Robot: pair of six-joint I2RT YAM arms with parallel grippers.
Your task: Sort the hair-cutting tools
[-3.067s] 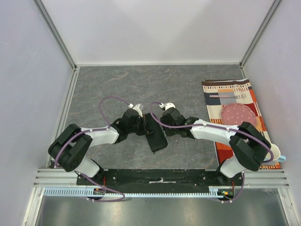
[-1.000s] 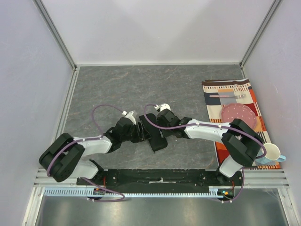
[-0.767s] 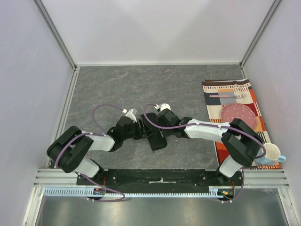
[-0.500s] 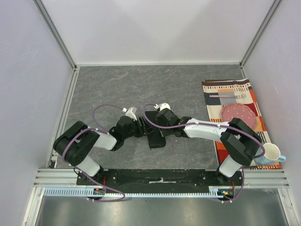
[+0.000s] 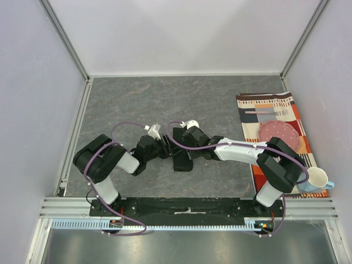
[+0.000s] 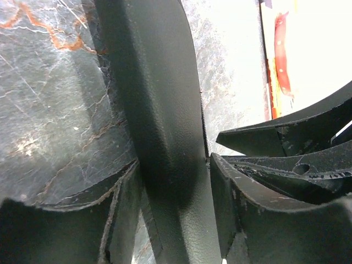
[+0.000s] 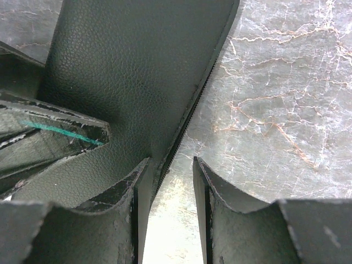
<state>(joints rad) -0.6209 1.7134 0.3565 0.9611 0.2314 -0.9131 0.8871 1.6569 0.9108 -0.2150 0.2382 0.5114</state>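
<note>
No hair-cutting tools show in any view. A flat black pouch (image 5: 182, 158) with a zip edge lies at the table's middle, and both arms meet over it. My left gripper (image 5: 166, 149) reaches in from the left. In the left wrist view the pouch (image 6: 159, 110) runs up between the fingers of the left gripper (image 6: 173, 162), touching both. My right gripper (image 5: 179, 138) comes from the right. In the right wrist view the right gripper (image 7: 171, 160) has bare table in its gap, with its left finger on the zip edge of the pouch (image 7: 132, 66).
A striped placemat (image 5: 263, 103) lies at the right edge, carrying a pink plate (image 5: 279, 133) and a fork. A white and blue mug (image 5: 317, 179) stands at its near end. Walls close in three sides.
The left arm's elbow has swung in to the right, toward the pouch. The pouch's near end has turned slightly left. The right arm has hardly moved.
</note>
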